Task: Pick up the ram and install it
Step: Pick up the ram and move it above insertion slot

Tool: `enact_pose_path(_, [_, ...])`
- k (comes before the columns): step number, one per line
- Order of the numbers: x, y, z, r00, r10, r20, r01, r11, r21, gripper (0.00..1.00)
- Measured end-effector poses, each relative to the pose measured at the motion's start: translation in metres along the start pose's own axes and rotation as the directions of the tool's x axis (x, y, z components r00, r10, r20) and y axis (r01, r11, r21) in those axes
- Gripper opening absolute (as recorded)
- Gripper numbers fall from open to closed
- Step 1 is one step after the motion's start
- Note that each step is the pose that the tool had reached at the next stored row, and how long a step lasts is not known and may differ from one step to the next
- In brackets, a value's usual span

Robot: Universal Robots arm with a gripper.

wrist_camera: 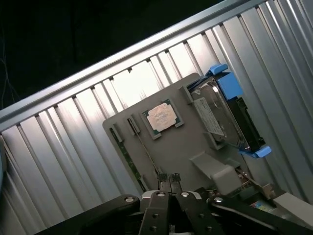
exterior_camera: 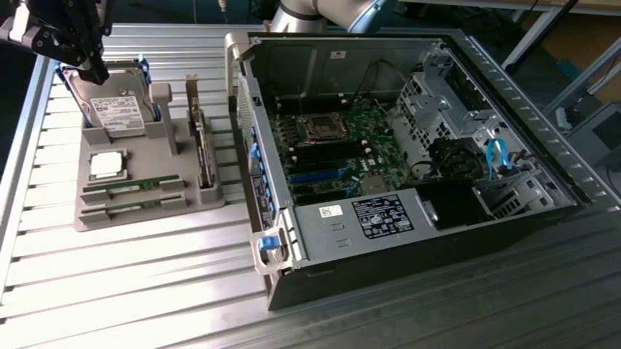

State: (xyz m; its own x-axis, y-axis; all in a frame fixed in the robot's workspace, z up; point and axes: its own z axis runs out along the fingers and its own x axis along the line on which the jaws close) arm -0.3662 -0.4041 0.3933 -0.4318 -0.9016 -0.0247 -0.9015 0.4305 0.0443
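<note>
Green ram (exterior_camera: 131, 187) near open computer case (exterior_camera: 291, 65), exterior view; closed, empty end effector (wrist_camera: 168, 177), wrist view

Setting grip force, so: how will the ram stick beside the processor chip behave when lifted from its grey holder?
Probably stiff and light: the ram is a thin, narrow green board. Likely fragile, being a bare circuit board. It lies in notches of the grey holder, so it may snag unless lifted straight.
</note>
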Motion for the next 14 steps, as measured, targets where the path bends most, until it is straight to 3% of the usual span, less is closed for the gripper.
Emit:
enact_pose_path(6, [0.0000,0.0001,0.0000,0.9962,-0.087,-0.0038,0.087,0.9962,-0.0023,0.10])
enact_pose_path(14, [0.0001,0.0002,0.0000,0.9830,-0.183,-0.0078,0.183,0.9830,-0.0053,0.10])
